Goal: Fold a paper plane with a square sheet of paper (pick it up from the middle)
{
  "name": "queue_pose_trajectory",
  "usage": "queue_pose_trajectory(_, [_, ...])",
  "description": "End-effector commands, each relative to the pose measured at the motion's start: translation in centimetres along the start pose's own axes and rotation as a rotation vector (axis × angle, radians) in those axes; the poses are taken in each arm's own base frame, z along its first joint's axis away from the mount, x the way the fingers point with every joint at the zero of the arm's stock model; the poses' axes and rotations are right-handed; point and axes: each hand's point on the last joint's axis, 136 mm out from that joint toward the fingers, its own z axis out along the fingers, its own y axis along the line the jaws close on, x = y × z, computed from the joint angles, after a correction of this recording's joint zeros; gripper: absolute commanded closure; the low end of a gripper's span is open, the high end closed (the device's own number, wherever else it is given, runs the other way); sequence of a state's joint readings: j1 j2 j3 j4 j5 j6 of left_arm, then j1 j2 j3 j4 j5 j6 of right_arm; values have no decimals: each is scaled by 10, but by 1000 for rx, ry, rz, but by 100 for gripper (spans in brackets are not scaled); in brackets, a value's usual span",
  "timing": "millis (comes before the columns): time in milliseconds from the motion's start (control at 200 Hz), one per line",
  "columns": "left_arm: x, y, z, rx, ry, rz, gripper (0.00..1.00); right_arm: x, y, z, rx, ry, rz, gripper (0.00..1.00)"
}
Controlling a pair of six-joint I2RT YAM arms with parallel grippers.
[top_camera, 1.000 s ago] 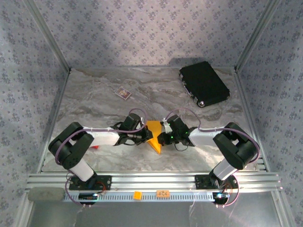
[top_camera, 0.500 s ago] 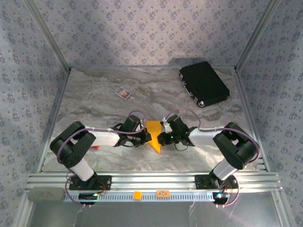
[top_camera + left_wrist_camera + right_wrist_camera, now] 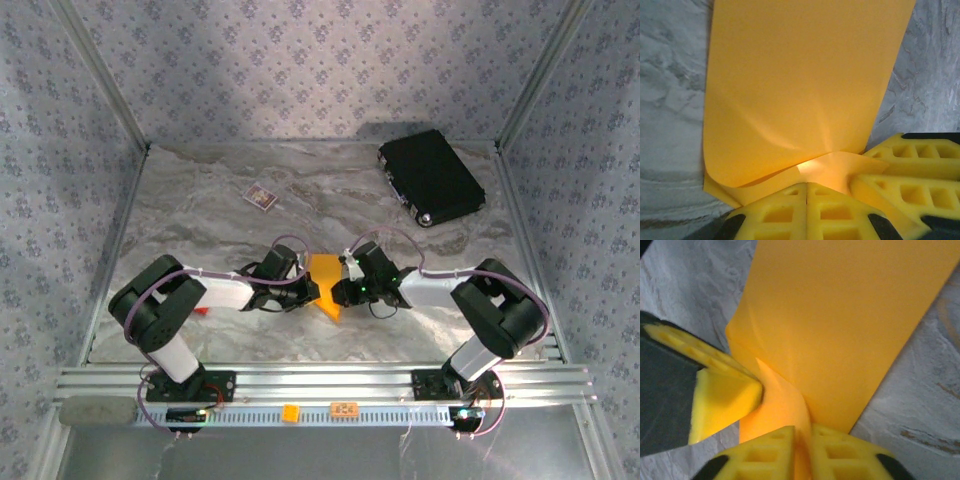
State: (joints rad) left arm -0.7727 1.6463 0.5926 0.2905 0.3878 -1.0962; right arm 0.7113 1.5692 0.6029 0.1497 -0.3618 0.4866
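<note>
Orange-yellow folded paper sheet (image 3: 800, 85) runs lengthwise ahead; my left gripper (image 3: 807, 205) pinches its near fold, my right gripper (image 3: 802, 452) (tips adjacent) slightly open around it.

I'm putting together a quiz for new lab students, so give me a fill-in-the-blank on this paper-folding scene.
1. The sheet of paper, pinched by the left gripper, is ___ in colour.
2. The black case lies at the table's far ___ corner.
3. In the right wrist view, the paper passes ___ that gripper's two fingertips.
Missing words: orange; right; between.
</note>
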Motion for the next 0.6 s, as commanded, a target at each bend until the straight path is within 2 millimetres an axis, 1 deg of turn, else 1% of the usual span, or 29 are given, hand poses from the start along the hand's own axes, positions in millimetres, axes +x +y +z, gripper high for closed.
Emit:
queue_pose_trajectory(0, [3,19,2,-71,-3,4,100,-16,6,-17,23,-25,10,70])
queue_pose_trajectory(25, [3,20,2,-72,-3,2,100,-18,7,-21,26,-28,10,68])
queue_pose_trajectory(50, [3,20,2,-71,-3,1,100,-20,8,-25,31,-33,10,64])
queue_pose_trajectory(95, [3,20,2,-70,-5,2,100,-22,10,-32,28,-41,10,60])
queue_pose_trajectory(175, [3,20,2,-69,-9,0,100,-22,17,-41,1,-43,14,59])
queue_pose_trajectory(220, [2,20,2,-68,-11,-1,100,-20,24,-43,-41,-31,20,63])
queue_pose_trajectory(280, [2,20,2,-70,-12,-2,100,-14,37,-42,-109,-2,29,72])
queue_pose_trajectory(330, [2,19,1,-68,-13,-1,100,-8,49,-39,-163,27,29,80])
queue_pose_trajectory(370, [3,19,2,-68,-12,-1,100,-1,54,-35,-180,56,30,86])
queue_pose_trajectory(405, [2,20,2,-70,-14,-2,100,5,58,-32,-185,76,22,89])
queue_pose_trajectory(515, [2,20,1,-71,-16,-3,100,18,60,-21,-171,122,17,94])
queue_pose_trajectory(595, [2,21,2,-72,-15,-3,100,22,62,-16,-165,137,12,96])
